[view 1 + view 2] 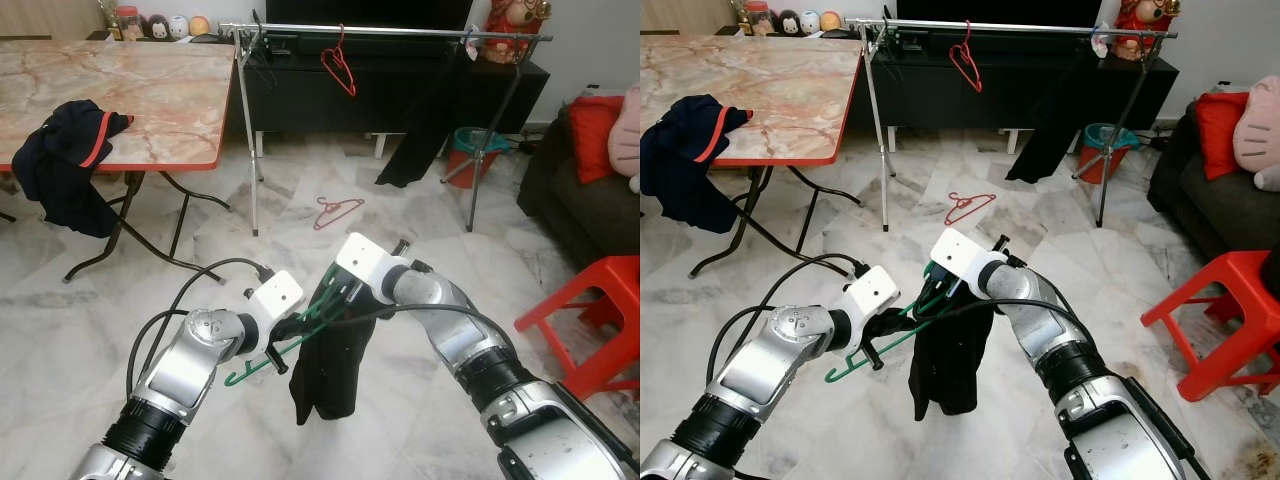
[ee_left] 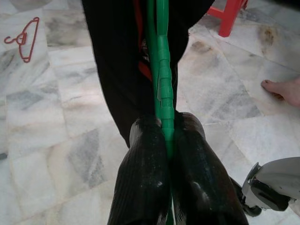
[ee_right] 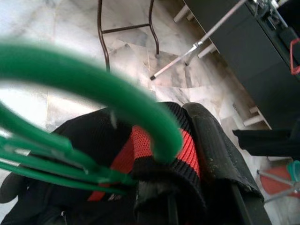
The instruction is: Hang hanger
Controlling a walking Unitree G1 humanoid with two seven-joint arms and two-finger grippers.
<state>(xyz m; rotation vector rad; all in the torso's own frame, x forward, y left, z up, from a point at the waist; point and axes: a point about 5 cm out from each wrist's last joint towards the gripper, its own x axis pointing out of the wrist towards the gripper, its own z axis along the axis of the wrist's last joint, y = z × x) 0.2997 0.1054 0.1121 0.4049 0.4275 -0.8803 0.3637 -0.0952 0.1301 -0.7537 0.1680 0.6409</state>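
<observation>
Here, low in the frame's centre, the left gripper (image 1: 283,335) pinches the green hanger (image 1: 262,362) by one arm, while the right gripper (image 1: 338,296) clamps the black garment's red-trimmed collar (image 3: 164,154) at the hanger. Dressing the hanger is still under way. Next comes working its bare arm into the garment, then carrying it to the clothes rail (image 1: 400,33), top centre, beside the red hanger (image 1: 338,68).

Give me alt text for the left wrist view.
The left gripper is clamped on a green hanger that carries a black garment over a marble floor. A red hanger lies on the floor; a person's bare foot shows at the edge.
</observation>
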